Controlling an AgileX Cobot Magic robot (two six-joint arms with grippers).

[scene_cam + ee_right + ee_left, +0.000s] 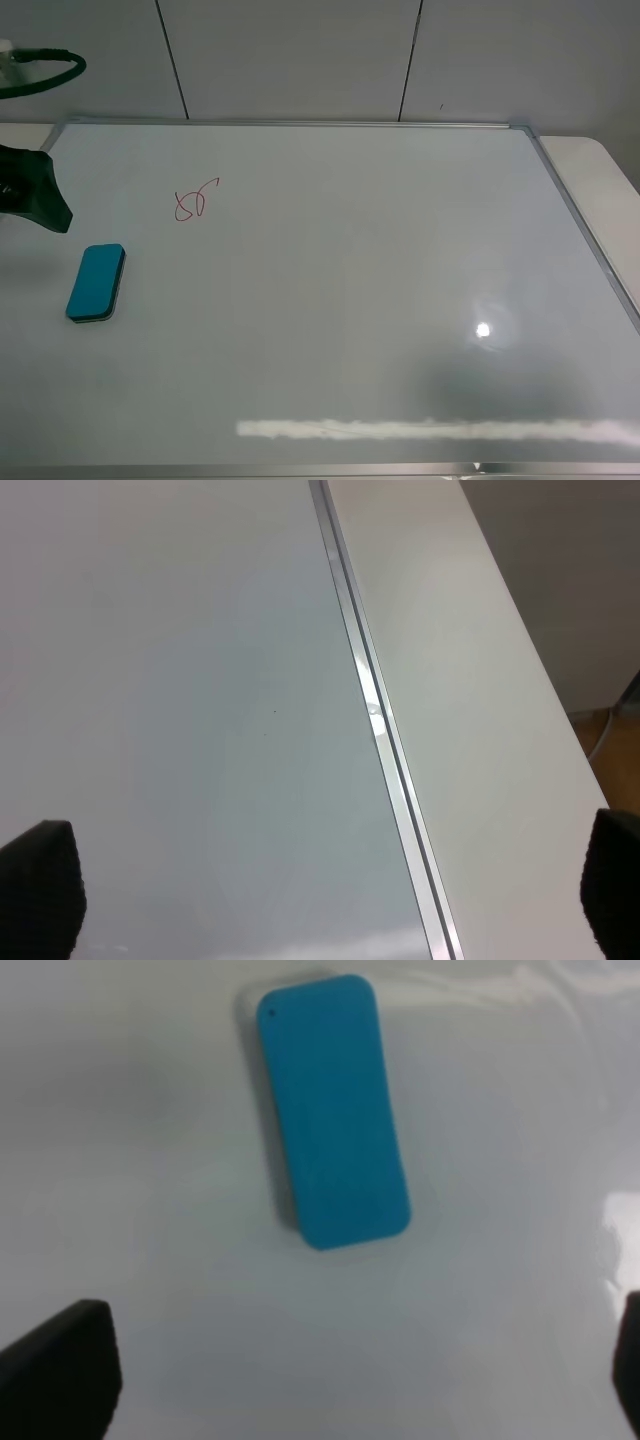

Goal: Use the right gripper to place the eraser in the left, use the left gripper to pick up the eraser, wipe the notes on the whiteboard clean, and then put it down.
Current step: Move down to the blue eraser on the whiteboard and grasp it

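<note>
The eraser (96, 283) lies flat on the whiteboard (350, 280) near its left edge, teal face up and thin dark underside against the glossy surface. The red notes (195, 200) sit a little farther back and to the right, apart from the eraser and unwiped. The left pincer (345, 1380) hangs above the board with its jaws spread wide and nothing between them; its wrist view shows the eraser lying just beyond the black fingertips (60, 1370), untouched. A dark part of the left arm (35, 195) shows at the left edge of the high view. The right pincer (325, 890) is also wide open and empty, held over the board's silver frame (385, 740) where it meets the white worktop (470, 730).
</note>
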